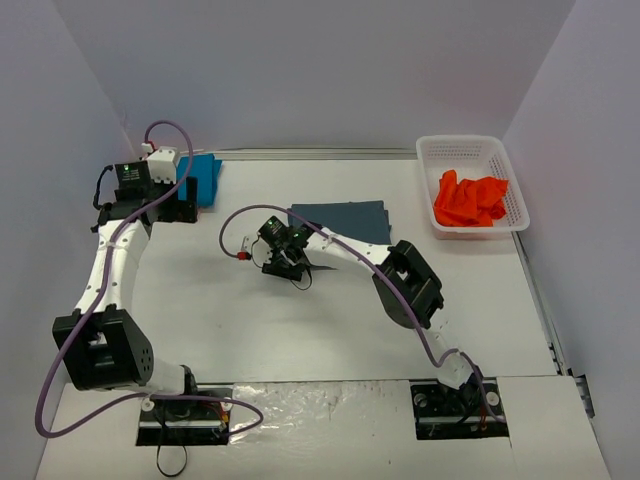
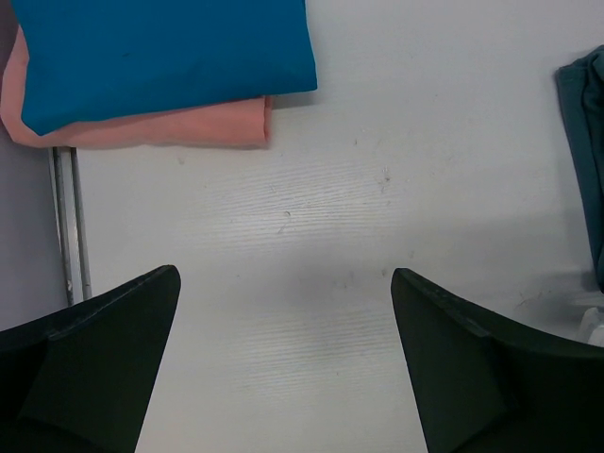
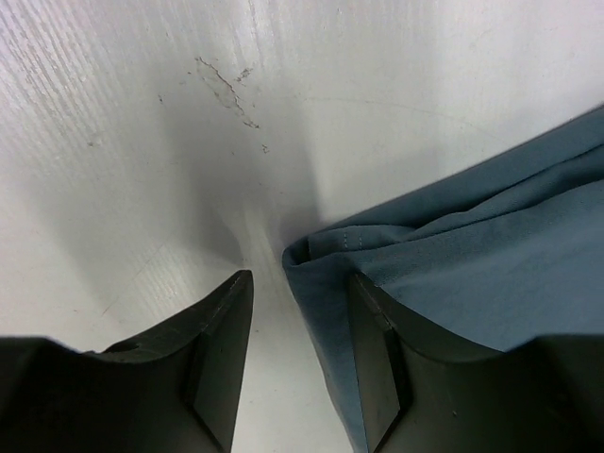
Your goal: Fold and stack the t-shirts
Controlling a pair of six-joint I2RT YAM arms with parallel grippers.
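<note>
At the middle of the table [image 1: 250, 320], toward the far side, the slate t-shirt [image 1: 345, 218] lies folded flat, its long axis running left to right. The right gripper [image 3: 297, 283], jaws half apart, straddles its near-left corner without clamping it. Far left, the teal t-shirt [image 2: 160, 57] lies folded on the pink t-shirt [image 2: 170, 127]. The left gripper [image 2: 285, 272] hangs beside them, spread wide and empty. The orange-red t-shirt [image 1: 470, 200] sits crumpled in the white basket [image 1: 470, 145], far right.

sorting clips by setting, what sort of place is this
Most likely a robotics lab test cell, not a home: a left arm and right arm bolted at the near edge of a white table, plain white walls boxing it in on three sides, and purple cables looped along the arms.
</note>
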